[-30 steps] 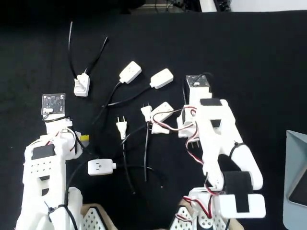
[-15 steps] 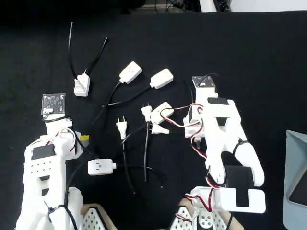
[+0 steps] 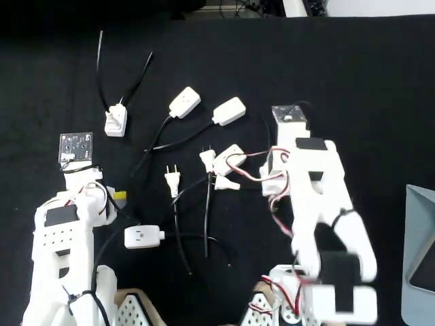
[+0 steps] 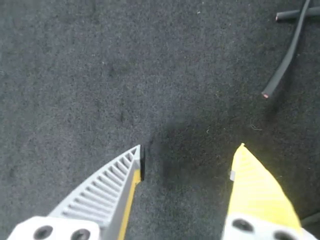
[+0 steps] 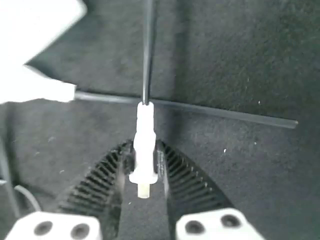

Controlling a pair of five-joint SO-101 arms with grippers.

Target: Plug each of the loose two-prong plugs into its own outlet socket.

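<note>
Barely shifted, the right arm (image 3: pixel 309 183) stays beside the plug cluster. Its wrist view shows the right end effector (image 5: pixel 145 150) clamped on a slim white two-prong plug (image 5: pixel 145 125) near a white outlet socket (image 5: pixel 30 45), its black cord (image 5: pixel 148 50) trailing away. The high view shows another loose plug (image 3: pixel 172 180) lying flat. The left end effector (image 4: pixel 190 155) has its fingers apart above the black table (image 4: pixel 75 75).

On the black counter (image 3: pixel 380 81) a white outlet socket (image 3: pixel 143 236) is laid; beyond it, further sockets (image 3: pixel 184 102) and two-prong plugs (image 3: pixel 172 180) on black cords (image 3: pixel 178 238) are scattered.
</note>
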